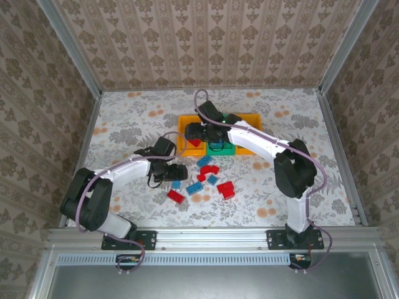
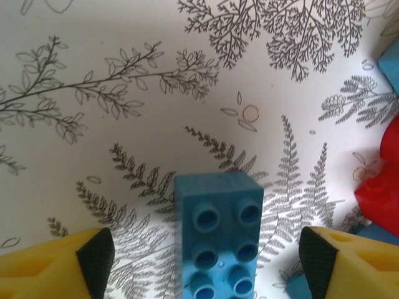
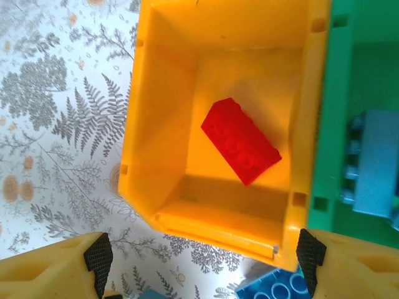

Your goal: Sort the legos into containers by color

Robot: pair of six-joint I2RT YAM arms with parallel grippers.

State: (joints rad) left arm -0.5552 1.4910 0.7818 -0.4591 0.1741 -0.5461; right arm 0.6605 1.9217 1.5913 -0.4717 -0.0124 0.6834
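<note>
In the top view, my left end effector [image 1: 169, 169] sits low over the table [image 1: 124, 118], at the left edge of the loose red and blue bricks [image 1: 202, 177]. My right end effector [image 1: 198, 132] hangs above the left orange bin [image 1: 184, 124]. That bin touches the green bin [image 1: 228, 149], and a second orange bin [image 1: 254, 117] stands on the green one's right.

On the left wrist camera, I see the two fingers [image 2: 93, 258] standing apart. A blue brick [image 2: 218, 224] lies studs up on the table between them and touches neither.

On the right wrist camera, the fingers [image 3: 96, 255] are spread wide with nothing between them. Beneath them the left orange bin holds one red brick [image 3: 240, 140], lying aslant on its floor. The green bin alongside holds a second blue brick [image 3: 374, 168]. A third blue brick [image 3: 274, 289] rests on the table just outside the orange bin's near corner.
</note>
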